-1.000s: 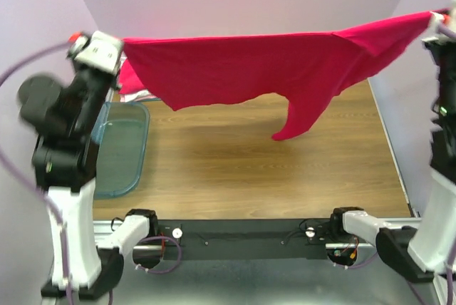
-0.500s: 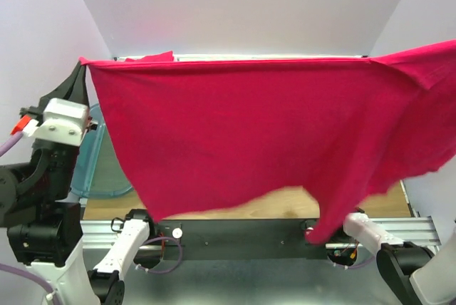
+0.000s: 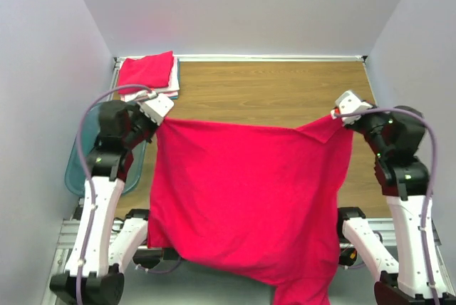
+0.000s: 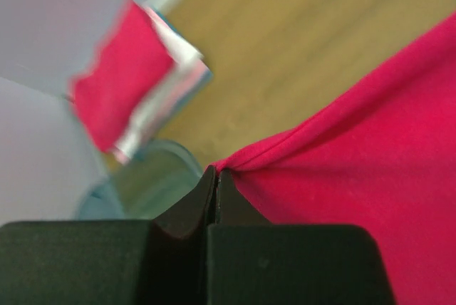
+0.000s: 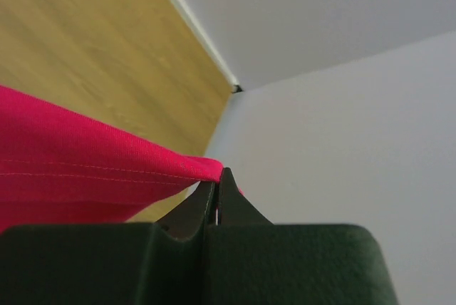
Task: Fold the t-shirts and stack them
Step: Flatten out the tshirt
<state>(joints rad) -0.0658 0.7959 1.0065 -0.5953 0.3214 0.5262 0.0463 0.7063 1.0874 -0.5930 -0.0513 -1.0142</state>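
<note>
The red shirt (image 3: 242,198) hangs spread but unfolded over the table (image 3: 271,91), its lower part falling past the near edge. Half a second ago it was raised much higher. A folded stack (image 3: 147,75) sits far left. The left gripper (image 3: 160,120) and right gripper (image 3: 336,118) each pinch a top corner tight.

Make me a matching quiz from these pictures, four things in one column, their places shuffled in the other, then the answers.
1 spread red t-shirt
2 folded stack
3 teal bin
4 right tool

A far left corner of the table
B shut on the shirt's right corner
C held up by two corners
D table's left edge

Pairs: 1-C, 2-A, 3-D, 4-B
</note>
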